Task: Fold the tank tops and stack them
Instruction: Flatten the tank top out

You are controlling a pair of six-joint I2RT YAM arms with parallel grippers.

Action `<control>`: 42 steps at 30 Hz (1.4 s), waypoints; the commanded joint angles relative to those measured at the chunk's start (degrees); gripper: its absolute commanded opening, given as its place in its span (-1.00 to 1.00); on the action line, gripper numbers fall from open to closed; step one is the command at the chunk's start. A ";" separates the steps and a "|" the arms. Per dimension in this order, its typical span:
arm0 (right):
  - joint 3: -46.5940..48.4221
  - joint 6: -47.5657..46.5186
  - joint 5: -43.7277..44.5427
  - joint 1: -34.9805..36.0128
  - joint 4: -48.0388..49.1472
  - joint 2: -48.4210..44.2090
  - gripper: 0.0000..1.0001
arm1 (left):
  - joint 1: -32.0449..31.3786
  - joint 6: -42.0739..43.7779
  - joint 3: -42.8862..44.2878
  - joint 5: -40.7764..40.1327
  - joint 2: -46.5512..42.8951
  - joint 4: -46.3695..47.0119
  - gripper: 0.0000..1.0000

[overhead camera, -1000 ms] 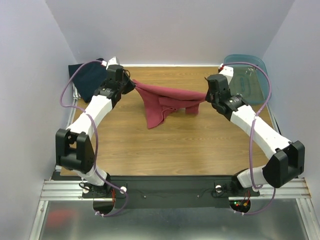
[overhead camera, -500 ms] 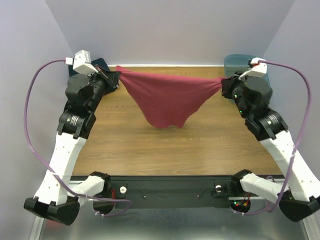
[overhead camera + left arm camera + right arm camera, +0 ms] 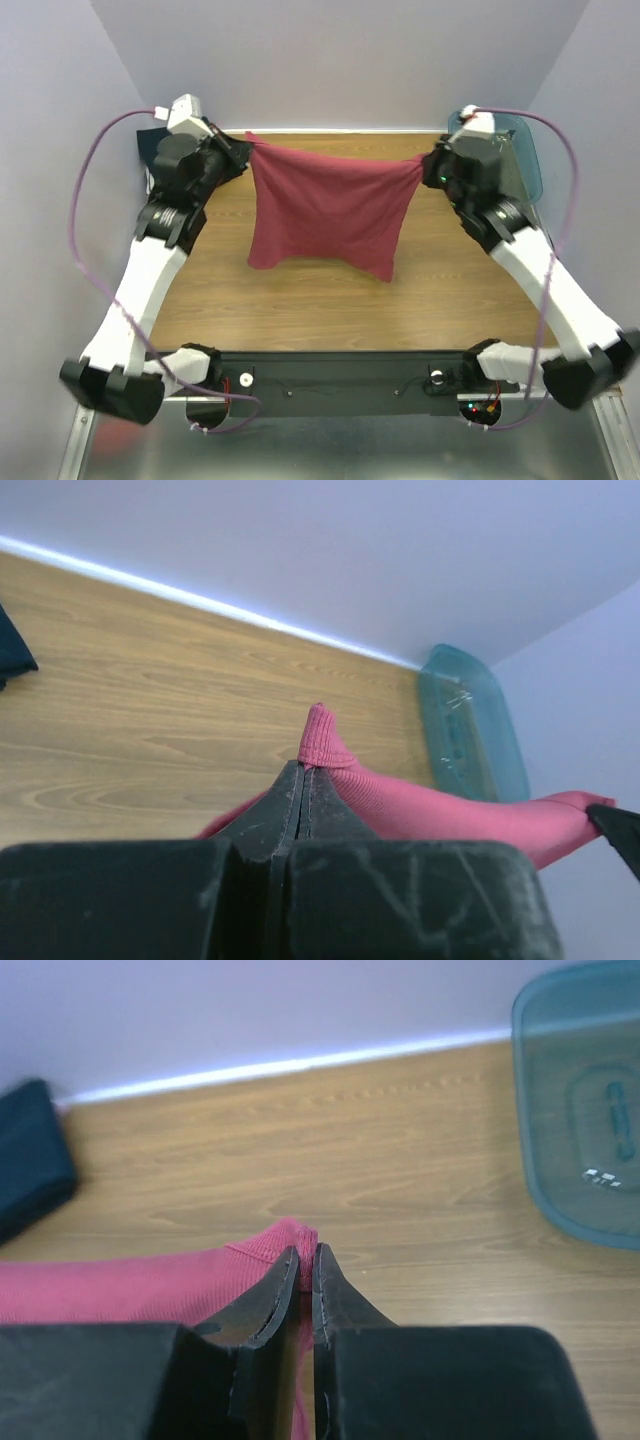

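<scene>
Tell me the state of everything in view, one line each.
maroon tank top: unfolded, hanging spread between both grippers.
navy tank top: folded, lying at the table's far left corner.
blue plastic tub: resting at the far right, untouched.
left gripper: shut on the maroon tank top.
right gripper: shut on the maroon tank top.

Translucent blue tub [image 3: 524, 150] at far right corner of wooden table [image 3: 300, 290]; pale walls [image 3: 340, 60] around.
</scene>
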 commanded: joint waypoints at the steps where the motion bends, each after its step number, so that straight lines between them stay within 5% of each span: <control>1: 0.76 -0.54 -2.82 -4.84 6.90 12.57 -0.99 | 1.74 -2.56 -3.02 0.81 10.67 8.47 -1.00; 4: 5.04 1.22 -9.15 -8.28 11.20 25.32 -0.99 | 4.03 -3.71 -0.58 1.35 22.71 13.56 -1.00; 7: 11.99 1.40 -9.52 -9.34 12.00 37.62 -0.72 | 6.40 -3.10 6.43 4.42 35.02 17.70 -1.00; 8: 16.71 1.32 -9.43 -9.61 12.00 39.83 -0.43 | 7.89 -3.01 8.12 5.20 40.18 19.02 -1.00; 10: 20.17 1.49 -10.04 -10.05 11.65 44.50 -0.09 | 9.22 -2.57 15.06 10.04 44.61 18.87 -0.58; 11: 22.88 1.66 -10.22 -10.14 11.48 45.03 0.23 | 10.09 -2.31 17.17 10.66 47.24 17.90 -0.47; 15: 22.84 3.42 -10.05 -10.22 8.14 42.85 0.58 | 10.54 -1.08 18.44 10.85 45.26 16.22 0.12; 18: 14.00 5.70 -8.46 -10.14 7.52 38.11 0.59 | 10.46 -1.69 15.45 5.69 39.74 11.24 0.22; 22: -2.95 10.36 -11.88 -10.14 7.52 28.00 0.54 | 10.45 -5.29 -1.54 -2.42 28.74 6.21 0.19; 29: -28.99 15.90 -19.78 -10.14 8.75 12.97 0.06 | 10.37 -9.07 -29.81 -6.30 9.76 7.16 0.05; 34: -35.97 17.66 -23.65 -9.96 11.12 8.21 -0.02 | 10.37 -6.88 -36.06 -4.02 9.91 9.36 0.15; 42: -38.00 17.57 -24.72 -9.96 12.53 8.73 -0.08 | 10.19 -3.36 -32.38 0.63 18.17 10.77 0.21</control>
